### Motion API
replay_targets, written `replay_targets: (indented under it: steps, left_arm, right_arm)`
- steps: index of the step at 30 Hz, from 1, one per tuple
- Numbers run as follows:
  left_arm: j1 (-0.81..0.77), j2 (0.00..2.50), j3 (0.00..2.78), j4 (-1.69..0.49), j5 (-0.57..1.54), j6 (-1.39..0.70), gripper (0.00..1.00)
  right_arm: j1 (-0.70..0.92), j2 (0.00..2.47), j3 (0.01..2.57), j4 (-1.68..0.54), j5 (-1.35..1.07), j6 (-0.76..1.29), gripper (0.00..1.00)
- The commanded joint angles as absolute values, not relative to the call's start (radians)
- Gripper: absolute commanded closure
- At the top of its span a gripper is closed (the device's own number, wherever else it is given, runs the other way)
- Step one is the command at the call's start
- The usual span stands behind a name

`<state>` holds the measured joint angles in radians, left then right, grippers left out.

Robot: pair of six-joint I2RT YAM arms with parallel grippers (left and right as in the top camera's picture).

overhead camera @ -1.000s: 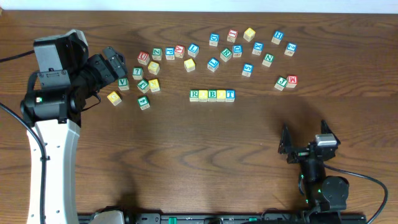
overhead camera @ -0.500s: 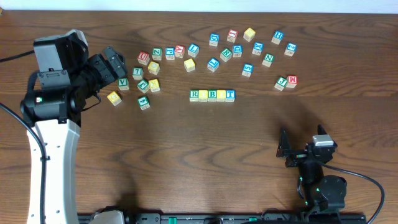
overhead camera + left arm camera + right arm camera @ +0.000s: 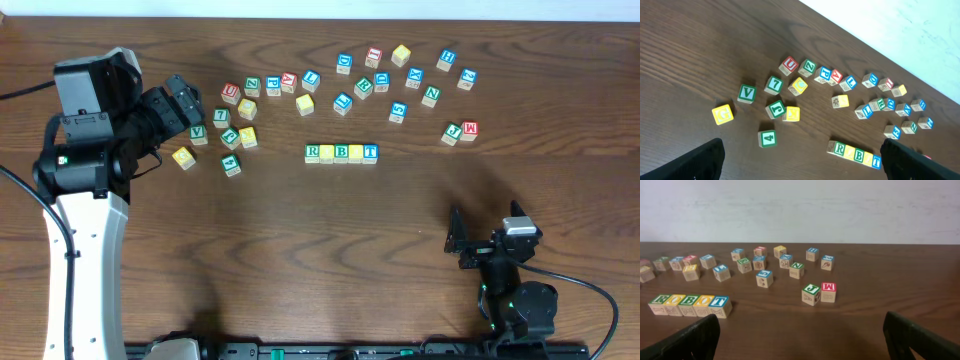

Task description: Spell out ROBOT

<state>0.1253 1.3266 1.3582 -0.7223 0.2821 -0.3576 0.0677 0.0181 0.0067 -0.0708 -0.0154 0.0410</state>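
Five letter blocks stand in a touching row [image 3: 341,153] mid-table, reading R, O, B, O, T; the row also shows in the left wrist view [image 3: 854,154] and in the right wrist view [image 3: 690,305]. My left gripper [image 3: 185,105] is open and empty, held above the loose blocks at the upper left. My right gripper [image 3: 488,240] is open and empty, held well above the table's front right, well clear of the row. In each wrist view only the two dark finger tips show at the bottom corners, with nothing between them.
Loose blocks lie in a left cluster with a 4 block [image 3: 231,164], a G block [image 3: 183,157] and a V block [image 3: 198,134]. More lie behind the row, around an S block [image 3: 398,112]. J and M blocks [image 3: 460,131] sit at the right.
My right gripper has dropped slightly lower and closer to the front edge since one second ago. The left arm and the blocks have not moved.
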Motion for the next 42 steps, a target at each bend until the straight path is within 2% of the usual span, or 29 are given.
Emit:
replay_targets:
  steps: [1, 10, 16, 22, 30, 42]
  left_arm:
    - [0.128, 1.334, 1.372, -0.722, 0.275, -0.344, 0.02]
    - [0.123, 1.334, 1.359, -0.744, 0.272, -0.344, 0.02]
    - [0.12, 1.232, 1.247, -0.685, 0.223, -0.183, 0.02]
    - [0.122, 0.999, 0.957, -0.414, 0.223, -0.023, 0.02]
    - [0.122, 0.684, 0.55, -0.104, 0.215, 0.033, 0.02]
    - [0.122, 0.294, 0.162, -0.005, 0.196, 0.06, 0.02]
  right_arm:
    - [0.067, 0.018, 0.006, -0.075, -0.028, 0.051, 0.01]
    - [0.067, 0.018, 0.006, -0.075, -0.028, 0.051, 0.01]
    - [0.067, 0.018, 0.006, -0.075, -0.028, 0.051, 0.01]
    - [0.067, 0.018, 0.006, -0.075, -0.028, 0.051, 0.01]
    - [0.067, 0.018, 0.006, -0.075, -0.028, 0.051, 0.01]
    - [0.067, 0.018, 0.006, -0.075, -0.028, 0.051, 0.01]
